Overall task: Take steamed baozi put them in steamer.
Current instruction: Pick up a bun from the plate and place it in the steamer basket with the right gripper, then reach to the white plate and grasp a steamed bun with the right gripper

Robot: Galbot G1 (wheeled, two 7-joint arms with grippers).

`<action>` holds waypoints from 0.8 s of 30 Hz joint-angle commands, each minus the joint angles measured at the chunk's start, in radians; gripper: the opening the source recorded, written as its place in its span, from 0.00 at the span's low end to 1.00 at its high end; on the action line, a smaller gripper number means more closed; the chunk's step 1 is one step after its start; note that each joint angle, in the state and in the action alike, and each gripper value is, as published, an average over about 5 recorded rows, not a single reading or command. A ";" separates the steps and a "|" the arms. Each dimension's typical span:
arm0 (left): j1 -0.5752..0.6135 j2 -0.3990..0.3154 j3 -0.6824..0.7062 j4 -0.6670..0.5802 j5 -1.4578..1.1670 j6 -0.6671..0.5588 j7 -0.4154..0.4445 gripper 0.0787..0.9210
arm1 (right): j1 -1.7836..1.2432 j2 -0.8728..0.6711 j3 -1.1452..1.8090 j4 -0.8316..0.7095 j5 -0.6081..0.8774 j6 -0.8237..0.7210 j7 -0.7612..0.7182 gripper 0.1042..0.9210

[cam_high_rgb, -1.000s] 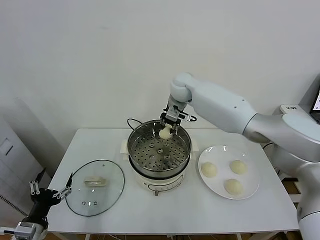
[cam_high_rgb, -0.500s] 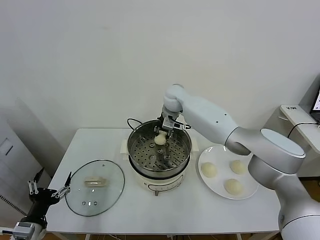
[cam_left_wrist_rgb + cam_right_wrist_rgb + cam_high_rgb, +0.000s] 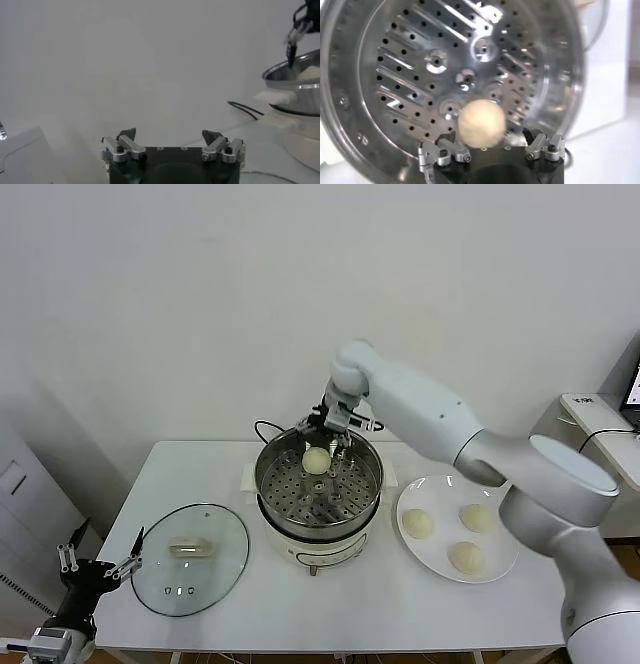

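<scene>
White wall and a white table (image 3: 420, 614) frame our workspace. At far left our left gripper (image 3: 97, 569) hangs parked beside the table's corner, its fingers spread and holding nothing. Beside it the glass lid (image 3: 190, 559) lies flat on the table. At centre the steamer (image 3: 318, 484) holds one baozi (image 3: 315, 461) near its back wall, and our right gripper (image 3: 331, 424) hovers just above it, fingers apart on either side, gripping nothing. We judge the main risks to be that the bun sticks to a finger pad and lifts out as we withdraw, or that a fingertip catches the steamer rim. At right, three more baozi (image 3: 418, 524) wait on the plate (image 3: 505, 564).
</scene>
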 commanded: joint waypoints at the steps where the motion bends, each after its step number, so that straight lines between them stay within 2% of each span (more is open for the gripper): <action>1: -0.002 0.001 0.001 -0.002 0.000 -0.001 -0.001 0.88 | 0.259 -0.123 -0.277 0.014 0.587 -0.399 -0.019 0.88; 4: -0.007 0.004 0.004 -0.008 0.000 0.002 -0.001 0.88 | 0.351 -0.184 -0.441 -0.041 0.763 -0.590 -0.050 0.88; 9: -0.014 0.001 0.012 -0.012 0.002 0.005 -0.002 0.88 | 0.292 -0.291 -0.464 -0.090 0.729 -0.678 -0.083 0.88; 18: -0.006 -0.016 0.024 -0.024 0.020 0.005 -0.003 0.88 | 0.091 -0.522 -0.453 0.231 0.573 -0.752 0.009 0.88; 24: 0.007 -0.025 0.028 -0.027 0.038 0.001 -0.003 0.88 | -0.072 -0.583 -0.364 0.325 0.532 -0.747 0.080 0.88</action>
